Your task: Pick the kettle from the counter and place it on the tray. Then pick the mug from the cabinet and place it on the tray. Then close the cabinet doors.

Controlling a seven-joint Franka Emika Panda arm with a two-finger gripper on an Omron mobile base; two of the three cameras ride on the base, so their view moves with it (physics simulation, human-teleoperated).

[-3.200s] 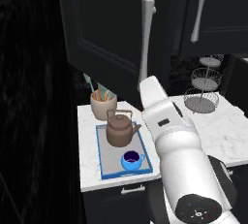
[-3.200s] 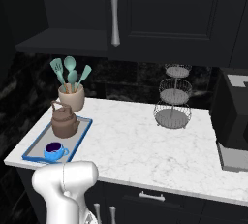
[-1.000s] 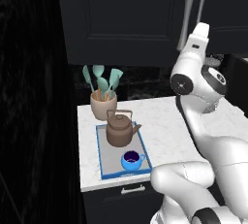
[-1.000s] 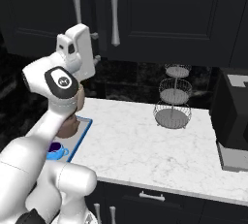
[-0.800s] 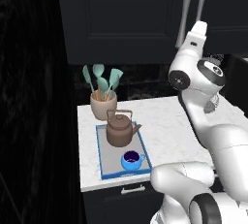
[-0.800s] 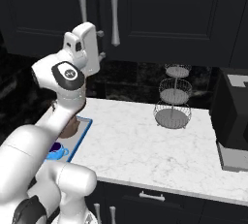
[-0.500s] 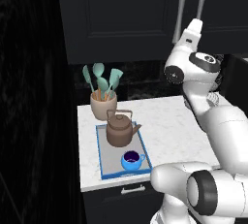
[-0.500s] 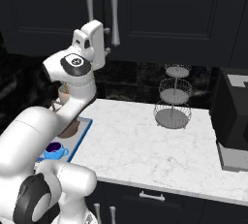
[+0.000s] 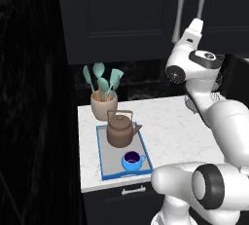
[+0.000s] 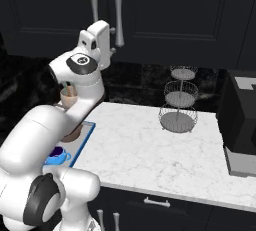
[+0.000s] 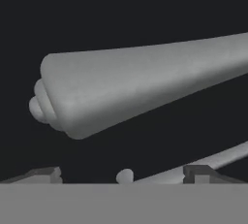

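The brown kettle (image 9: 119, 131) and the small blue mug (image 9: 131, 159) both stand on the blue-rimmed tray (image 9: 99, 156) at the left end of the white counter (image 9: 170, 126). In the right base view my arm hides most of the kettle, while the mug (image 10: 57, 154) and the tray (image 10: 85, 140) peek out. My gripper (image 9: 193, 24) is raised against the black cabinet doors (image 9: 126, 14), by the lower ends of their two silver bar handles (image 9: 181, 9). The hand view has one handle (image 11: 145, 82) close in front of the open, empty gripper (image 11: 121, 177). The doors look shut or nearly shut.
A beige pot of teal utensils (image 9: 103, 104) stands just behind the tray. A tiered wire basket (image 10: 179, 100) sits at the counter's back, and a dark appliance (image 10: 242, 120) at its right end. Dark drawers with silver handles (image 10: 157, 202) run below.
My hand has moved right along the cabinet front. In the right base view the left door's handle has moved with it toward the other handle. Kettle, mug and tray have stayed put.
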